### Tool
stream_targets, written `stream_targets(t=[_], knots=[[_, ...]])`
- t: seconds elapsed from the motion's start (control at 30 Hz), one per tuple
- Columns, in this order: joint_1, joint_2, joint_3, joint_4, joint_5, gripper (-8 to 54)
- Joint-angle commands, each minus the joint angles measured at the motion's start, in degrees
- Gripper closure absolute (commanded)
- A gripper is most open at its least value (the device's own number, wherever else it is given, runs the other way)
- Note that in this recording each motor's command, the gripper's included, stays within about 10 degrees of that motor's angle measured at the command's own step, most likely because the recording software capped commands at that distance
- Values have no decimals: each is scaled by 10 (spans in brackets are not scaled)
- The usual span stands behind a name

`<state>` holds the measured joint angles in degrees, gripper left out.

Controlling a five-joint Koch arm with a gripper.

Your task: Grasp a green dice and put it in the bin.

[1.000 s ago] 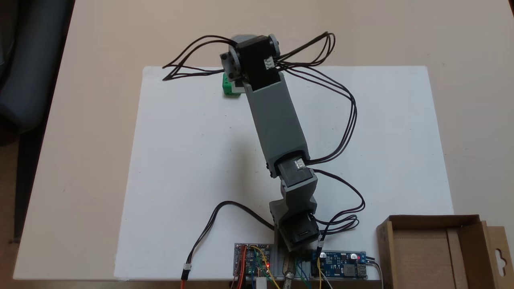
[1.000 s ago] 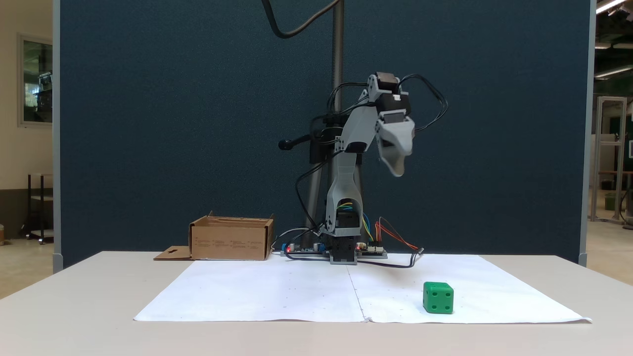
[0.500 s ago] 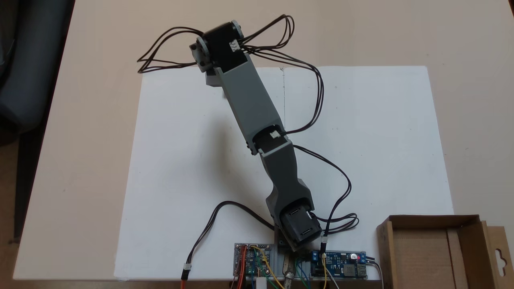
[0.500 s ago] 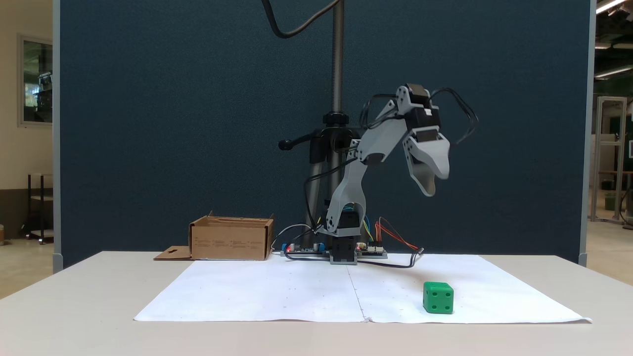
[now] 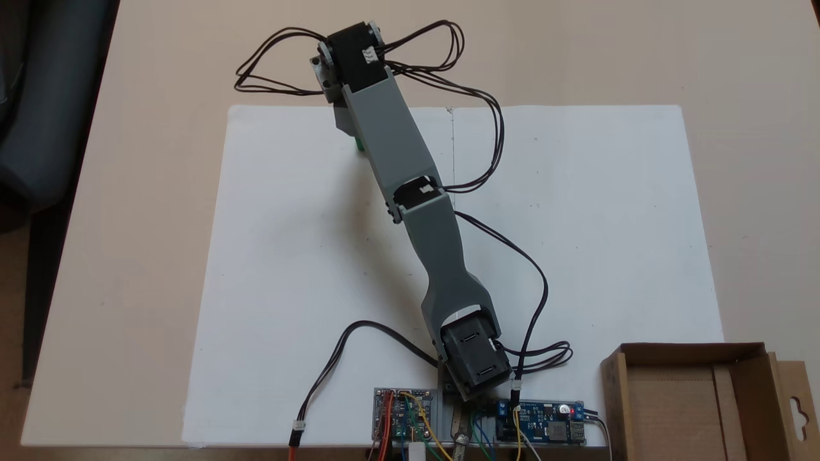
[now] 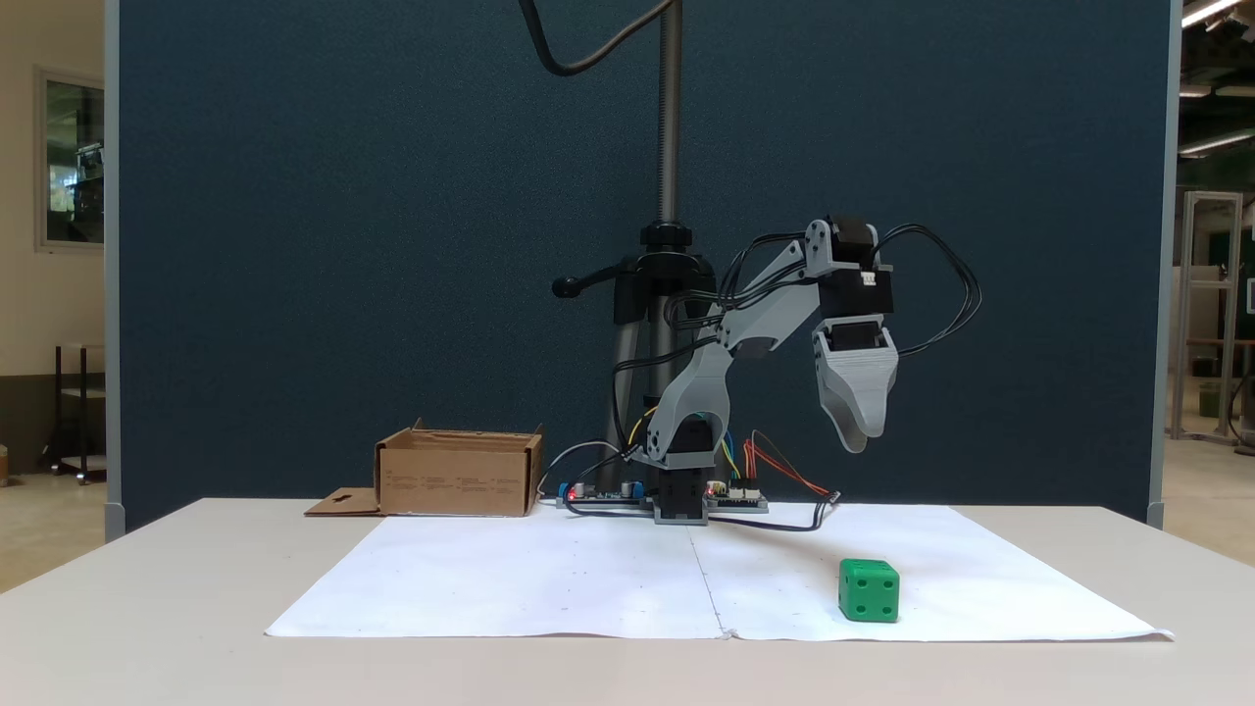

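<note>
We stand on a pale table [image 6: 147,608] spread with a white paper sheet [image 6: 549,588], a dark blue partition [image 6: 343,245] behind us. Our gripper [image 6: 855,441] hangs tips-down in the air above the sheet. From the side, its jaws lie one behind the other, so we cannot tell whether they are parted or closed; nothing is seen between them. The green dice [image 6: 869,590] sits on the sheet below the gripper, well clear of the tips. From above, just a thin green sliver of it [image 5: 359,145] peeks out beside our forearm. Our arm [image 5: 410,192] stretches out from its base across the sheet. Circuit boards [image 5: 541,422] flank the base. The bin [image 5: 688,400] stands at the table corner beside the base, open and upright, well apart from the dice; from the side it [image 6: 459,476] sits behind the sheet's far left edge.
</note>
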<state>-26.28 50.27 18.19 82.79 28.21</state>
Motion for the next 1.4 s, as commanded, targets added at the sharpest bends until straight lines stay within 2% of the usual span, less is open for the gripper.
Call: stream_targets(t=[0.0, 0.6, 1.37], knots=[[-4, 12, -18, 100, 53, 28], [-8, -37, -112, 100, 121, 27], [10, -113, -114, 100, 123, 18]])
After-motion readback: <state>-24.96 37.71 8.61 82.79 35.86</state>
